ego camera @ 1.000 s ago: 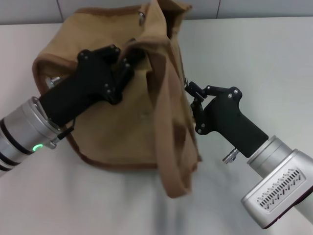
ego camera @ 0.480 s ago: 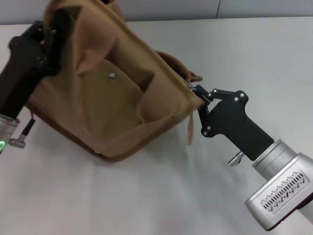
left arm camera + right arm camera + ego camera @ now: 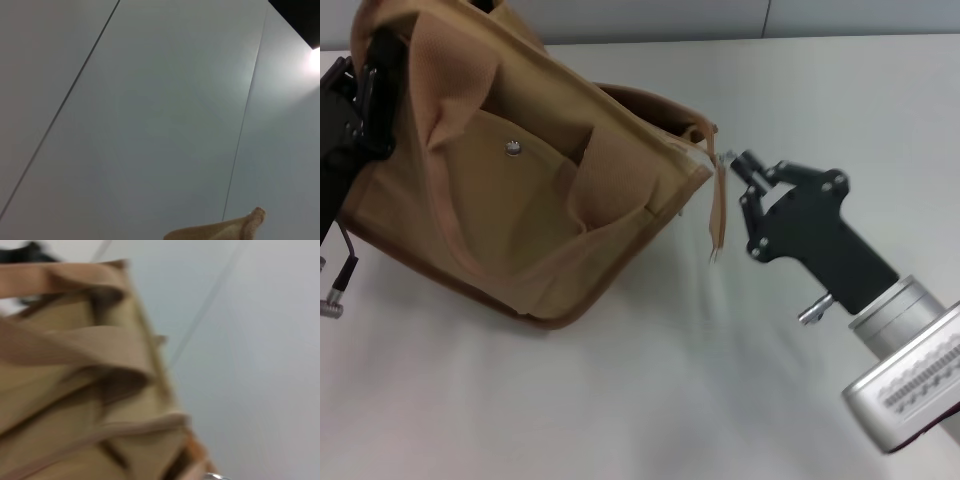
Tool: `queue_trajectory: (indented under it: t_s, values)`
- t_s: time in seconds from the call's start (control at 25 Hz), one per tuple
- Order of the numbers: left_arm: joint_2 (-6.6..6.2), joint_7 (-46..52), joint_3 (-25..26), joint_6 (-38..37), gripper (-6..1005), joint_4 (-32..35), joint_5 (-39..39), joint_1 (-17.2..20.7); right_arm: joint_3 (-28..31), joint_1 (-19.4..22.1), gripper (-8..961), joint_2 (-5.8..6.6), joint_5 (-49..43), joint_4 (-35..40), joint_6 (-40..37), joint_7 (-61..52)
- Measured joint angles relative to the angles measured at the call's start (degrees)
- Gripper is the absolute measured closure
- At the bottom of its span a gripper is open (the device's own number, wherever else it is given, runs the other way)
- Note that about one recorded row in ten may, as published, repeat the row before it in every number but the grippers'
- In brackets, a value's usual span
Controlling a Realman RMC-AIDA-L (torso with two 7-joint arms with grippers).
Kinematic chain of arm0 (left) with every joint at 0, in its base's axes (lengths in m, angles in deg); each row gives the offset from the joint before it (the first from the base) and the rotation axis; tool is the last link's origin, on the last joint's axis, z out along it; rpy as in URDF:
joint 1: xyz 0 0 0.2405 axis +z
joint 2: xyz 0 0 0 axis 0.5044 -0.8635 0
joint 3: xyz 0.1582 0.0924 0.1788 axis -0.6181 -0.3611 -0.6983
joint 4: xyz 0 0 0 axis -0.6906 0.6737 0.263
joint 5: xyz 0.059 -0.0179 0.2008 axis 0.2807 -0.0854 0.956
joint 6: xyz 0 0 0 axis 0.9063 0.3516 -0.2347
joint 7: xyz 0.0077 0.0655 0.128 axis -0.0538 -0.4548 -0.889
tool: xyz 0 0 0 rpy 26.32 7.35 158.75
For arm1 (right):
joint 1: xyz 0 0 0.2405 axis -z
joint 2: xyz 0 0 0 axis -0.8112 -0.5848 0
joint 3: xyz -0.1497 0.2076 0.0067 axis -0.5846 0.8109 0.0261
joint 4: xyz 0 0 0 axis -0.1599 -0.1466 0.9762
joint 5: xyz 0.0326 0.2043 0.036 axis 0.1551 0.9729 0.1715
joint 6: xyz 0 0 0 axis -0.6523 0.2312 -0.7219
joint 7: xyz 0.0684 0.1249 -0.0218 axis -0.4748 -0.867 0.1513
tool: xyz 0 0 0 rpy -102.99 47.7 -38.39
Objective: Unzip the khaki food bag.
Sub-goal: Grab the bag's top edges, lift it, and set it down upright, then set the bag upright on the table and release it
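Observation:
The khaki food bag [image 3: 520, 200] is tipped on its side on the white table, its front pocket and silver snap [image 3: 512, 149] facing me. My left gripper [image 3: 365, 95] is shut on the bag's upper left end and holds it up. My right gripper [image 3: 735, 163] is at the bag's right corner, fingers pinched together on the zipper pull, with a thin tan pull strip [image 3: 717, 215] hanging just below. The left half of the right wrist view is filled by the bag's folds and straps [image 3: 75, 390]. The left wrist view shows only a scrap of khaki fabric [image 3: 220, 231] against a wall.
The white table [image 3: 620, 400] stretches in front of and to the right of the bag. A grey wall [image 3: 650, 15] runs along the table's far edge.
The bag has been swung left and tipped over, so its front pocket now shows. My left gripper moved to the far left with it. My right gripper shifted slightly right and up.

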Motion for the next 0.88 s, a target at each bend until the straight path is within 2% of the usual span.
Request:
queue_trajectory:
  t_s: [0.12,0.32,0.48,0.76,0.88]
  values:
    - [-0.01,0.0,0.1,0.1,915,0.0,0.0,0.3,2.5,0.0,857,0.01,-0.3,1.4,0.3,-6.0]
    - [-0.05,-0.1,0.1,0.4,915,0.1,0.0,0.6,2.2,-3.1,844,0.31,-0.6,4.7,4.2,-21.8]
    - [-0.04,-0.1,-0.1,0.9,916,0.1,0.0,0.9,0.6,-5.9,691,0.41,-4.9,10.0,5.5,-37.2]
    - [-0.01,-0.1,-0.1,1.8,917,0.1,0.2,1.2,0.0,-10.0,378,0.37,-10.1,13.9,7.0,-48.6]
    - [0.0,-0.1,-0.1,2.1,918,0.2,0.3,1.2,0.0,-11.9,362,0.31,-10.4,14.2,10.1,-50.2]
